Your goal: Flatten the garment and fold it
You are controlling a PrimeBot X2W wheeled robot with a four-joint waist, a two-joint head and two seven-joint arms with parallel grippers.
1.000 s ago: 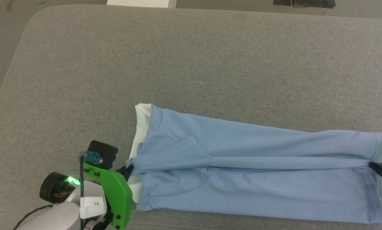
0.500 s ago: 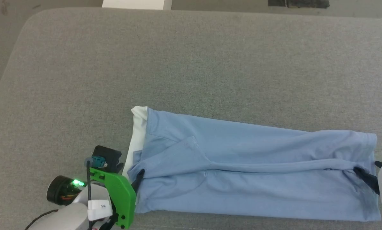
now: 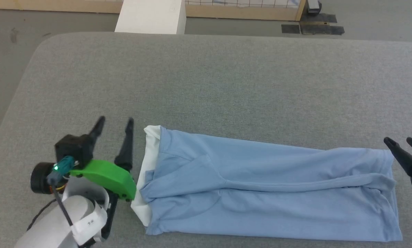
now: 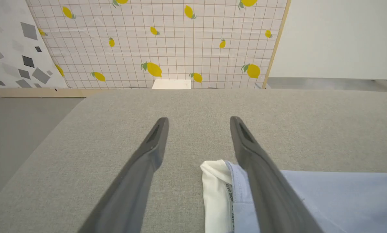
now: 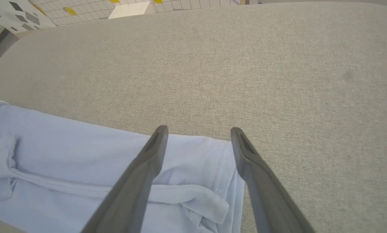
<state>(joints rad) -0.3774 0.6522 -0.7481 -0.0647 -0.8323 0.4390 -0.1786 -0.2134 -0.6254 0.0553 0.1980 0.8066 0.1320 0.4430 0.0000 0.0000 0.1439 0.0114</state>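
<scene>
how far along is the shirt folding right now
Done: the light blue short-sleeved polo shirt lies on the grey fabric table as a long narrow strip, sides folded in. In hand: nothing; the left tool and right tool stand open at its ends. Left: probably smooth the raised ridge along its middle, then fold it crosswise.

I count one blue shirt [image 3: 268, 193] on one grey padded desk [image 3: 206, 75]. There are two grippers, the left gripper [image 3: 116, 120] at its nine o'clock and the right gripper [image 3: 398, 140] at three, each with two dark fingers [image 3: 126, 148]. One white box [image 3: 151, 17] sits beyond at twelve.
</scene>
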